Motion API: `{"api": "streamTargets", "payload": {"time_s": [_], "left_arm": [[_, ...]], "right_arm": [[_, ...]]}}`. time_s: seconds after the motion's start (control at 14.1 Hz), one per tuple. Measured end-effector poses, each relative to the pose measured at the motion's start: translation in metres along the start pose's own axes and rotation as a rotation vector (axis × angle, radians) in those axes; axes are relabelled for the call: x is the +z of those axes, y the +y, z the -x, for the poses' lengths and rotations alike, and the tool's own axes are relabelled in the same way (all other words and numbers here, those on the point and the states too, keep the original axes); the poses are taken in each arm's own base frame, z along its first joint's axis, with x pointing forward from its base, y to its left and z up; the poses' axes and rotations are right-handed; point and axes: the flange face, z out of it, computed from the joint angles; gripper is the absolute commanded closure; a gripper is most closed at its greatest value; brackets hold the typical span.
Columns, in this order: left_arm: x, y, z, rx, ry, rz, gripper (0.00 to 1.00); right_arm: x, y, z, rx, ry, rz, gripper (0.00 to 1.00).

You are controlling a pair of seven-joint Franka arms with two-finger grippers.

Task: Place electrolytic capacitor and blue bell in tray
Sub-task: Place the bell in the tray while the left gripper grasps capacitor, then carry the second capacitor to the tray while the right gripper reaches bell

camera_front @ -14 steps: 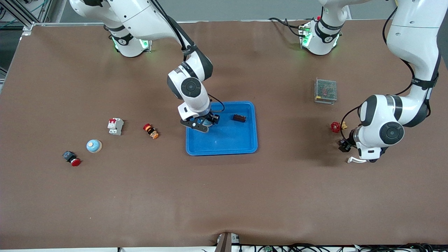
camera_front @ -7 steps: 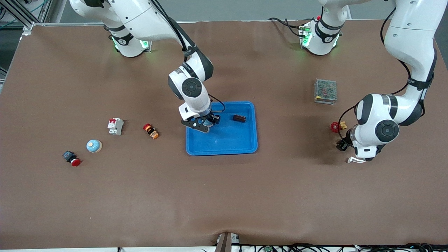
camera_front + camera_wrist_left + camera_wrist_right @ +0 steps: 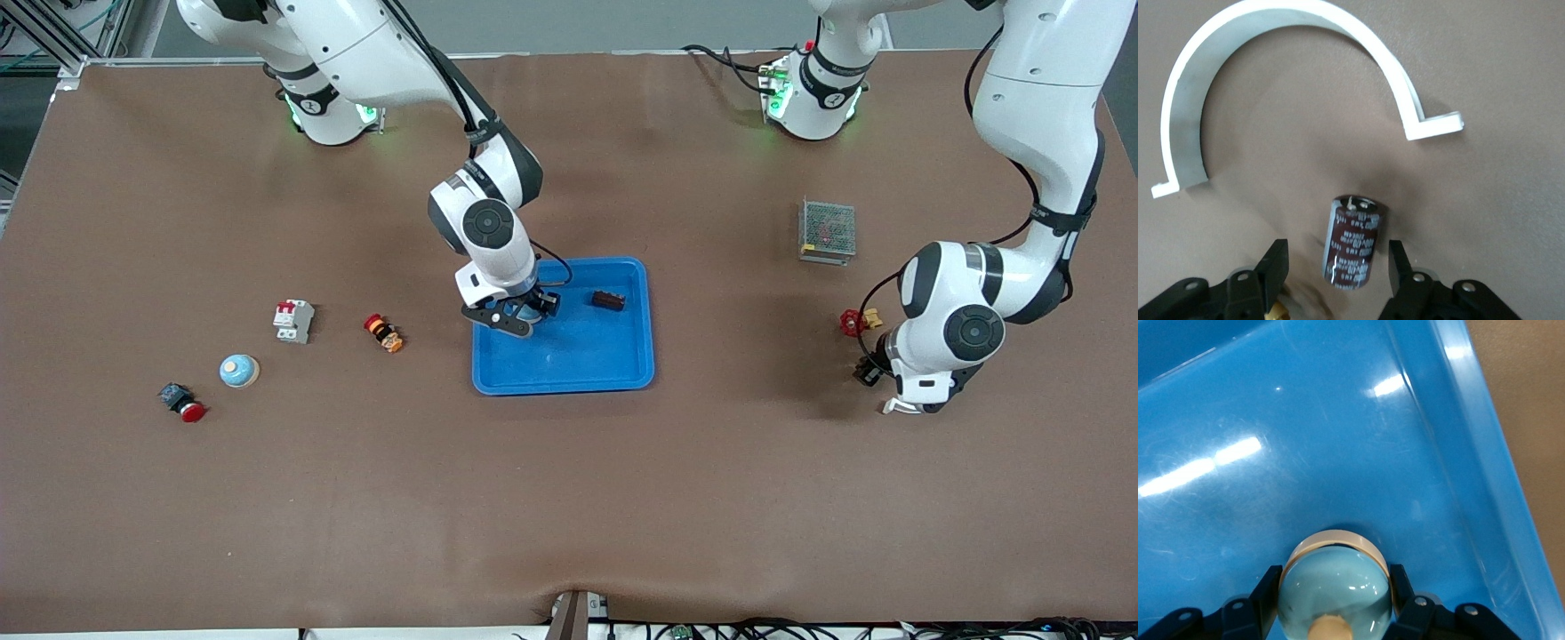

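**1. Task objects relative to the end effectors**

- The right gripper [image 3: 511, 318] is low over the tray [image 3: 578, 373], in the centre of the front view, at the tray corner toward the right arm's base.
- The right wrist view shows the blue bell [image 3: 1335, 587] between the right gripper's fingers [image 3: 1269, 590]. Both fingers are closed against the bell's cream rim. The bell is just above or on the tray floor; which of the two cannot be told.
- The left gripper [image 3: 1335, 257] is low over the bare table, toward the left arm's end, at mid-height in the front view.
- The electrolytic capacitor [image 3: 1353, 241], a dark brown cylinder with printed lettering, sits between the spread fingers. There is a gap on each side, so nothing is gripped.
- A white curved clip [image 3: 1271, 73] lies on the table near the capacitor.

**2. Containers**

- The tray also holds a small dark brown component [image 3: 609, 300] near its rim farther from the front camera.
- The contents of the grey mesh box [image 3: 828, 230], in the upper part of the frame, cannot be made out.

**3. Differences between views**

- Only the wrist views show finger contact and the capacitor itself.
- Only the front view shows these items:
  - a second bell [image 3: 239, 371]
  - a circuit breaker [image 3: 292, 320]
  - an orange push button [image 3: 384, 332]
  - a red-capped button [image 3: 182, 403]
  - a red knob [image 3: 852, 323]
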Motion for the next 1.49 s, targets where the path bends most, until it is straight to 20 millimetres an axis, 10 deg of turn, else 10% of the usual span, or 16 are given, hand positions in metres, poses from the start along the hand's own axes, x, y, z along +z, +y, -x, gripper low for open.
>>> {"api": "streamTargets", "payload": {"time_s": [0.35,0.92,1.49], "left_arm": [[-0.003,0.006,-0.005,0.039,0.014,0.012,1.00],[-0.063,0.044,-0.014,-0.007,0.018,0.132,1.00],[-0.118,0.104,0.030,0.044,0.036,0.217,1.00]], "right_arm": [[0.000,-0.001,0.000,-0.001,0.002,-0.004,0.00],[-0.013,-0.005,0.001,-0.007,0.000,0.000,0.00],[-0.127,0.040,-0.045,-0.110,-0.046,0.137,0.00]]}}
